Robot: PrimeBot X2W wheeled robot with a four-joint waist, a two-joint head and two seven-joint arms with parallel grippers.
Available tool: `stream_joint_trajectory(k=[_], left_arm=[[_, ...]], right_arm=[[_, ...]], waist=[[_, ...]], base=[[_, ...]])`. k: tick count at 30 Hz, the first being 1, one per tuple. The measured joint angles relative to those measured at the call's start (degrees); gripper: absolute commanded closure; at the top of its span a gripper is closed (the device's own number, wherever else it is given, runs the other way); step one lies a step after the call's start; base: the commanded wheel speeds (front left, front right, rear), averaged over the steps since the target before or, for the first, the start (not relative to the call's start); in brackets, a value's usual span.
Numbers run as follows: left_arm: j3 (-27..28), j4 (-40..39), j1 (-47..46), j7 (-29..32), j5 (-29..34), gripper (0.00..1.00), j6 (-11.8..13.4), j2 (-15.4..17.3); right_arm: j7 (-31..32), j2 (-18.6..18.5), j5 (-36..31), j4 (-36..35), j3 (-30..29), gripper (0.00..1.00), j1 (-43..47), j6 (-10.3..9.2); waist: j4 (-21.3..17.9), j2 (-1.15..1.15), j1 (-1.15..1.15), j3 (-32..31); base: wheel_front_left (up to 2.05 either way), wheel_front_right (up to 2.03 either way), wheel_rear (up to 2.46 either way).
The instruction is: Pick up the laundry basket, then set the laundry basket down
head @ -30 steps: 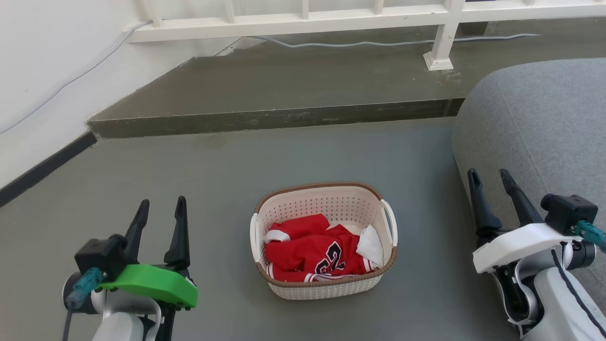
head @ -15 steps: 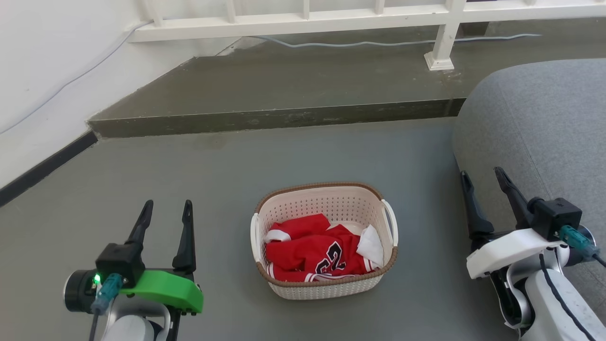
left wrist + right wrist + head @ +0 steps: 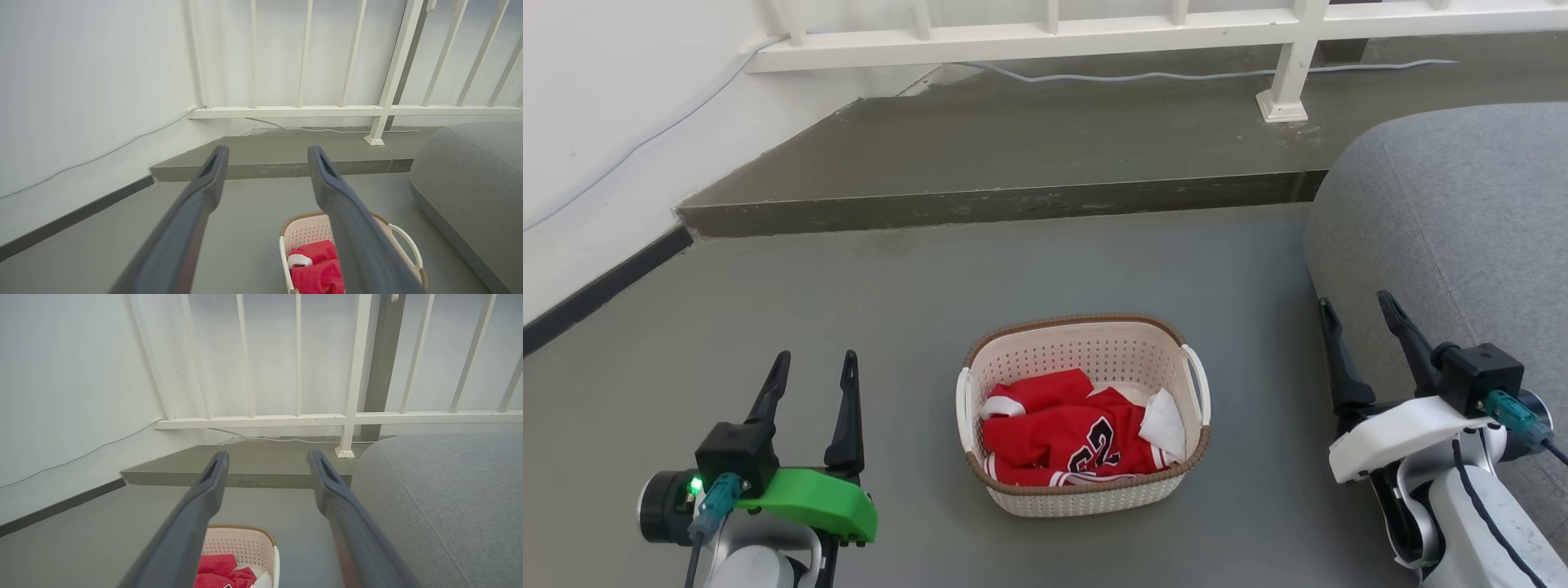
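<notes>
- Lower middle of the head view: the laundry basket (image 3: 1086, 500) stands on the grey floor (image 3: 890, 327). Bare floor lies on both its sides, reaching to the left gripper (image 3: 817, 359) and the right gripper (image 3: 1356, 300), each with fingers spread and well apart from it.
- Right edge: a grey cushion (image 3: 1462, 220) bulges in just beside the right gripper, narrowing that side.
- Upper frame: a raised step (image 3: 996, 200) crosses the floor, with a white railing (image 3: 1029, 37) behind it.
- Upper left: a white wall (image 3: 605, 98) closes that side.

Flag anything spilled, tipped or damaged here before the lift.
Nothing stands out. The laundry basket sits upright on the floor, its rim and handles look intact, and the red jersey lies crumpled inside, none spilled out. The left gripper and right gripper are open, apart from it.
</notes>
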Motion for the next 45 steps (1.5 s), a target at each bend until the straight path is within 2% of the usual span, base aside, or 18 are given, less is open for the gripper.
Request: stream_joint_trajectory(k=[25, 37, 45], left_arm=[[0.0, 1.1, -0.1, 0.0, 0.3, 0.00, 0.0, -0.2], [0.0, -0.5, -1.1, -0.2, 0.4, 0.00, 0.0, -0.5], [0.0, -1.9, -4.0, -0.2, 0.4, 0.00, 0.0, -0.7]], right_arm=[[0.0, 0.5, -1.4, 0.6, -1.1, 0.00, 0.0, 1.00], [0.0, 0.5, -1.4, 0.1, -2.0, 0.00, -1.3, 1.44], [0.0, 0.4, -1.5, -0.4, -2.7, 0.00, -3.5, 1.49]], waist=[[0.2, 0.00, 0.00, 1.0], [0.3, 0.00, 0.00, 5.0], [0.4, 0.00, 0.00, 9.9]], base=[[0.00, 0.00, 0.00], [0.00, 0.00, 0.00], [0.00, 0.00, 0.00]])
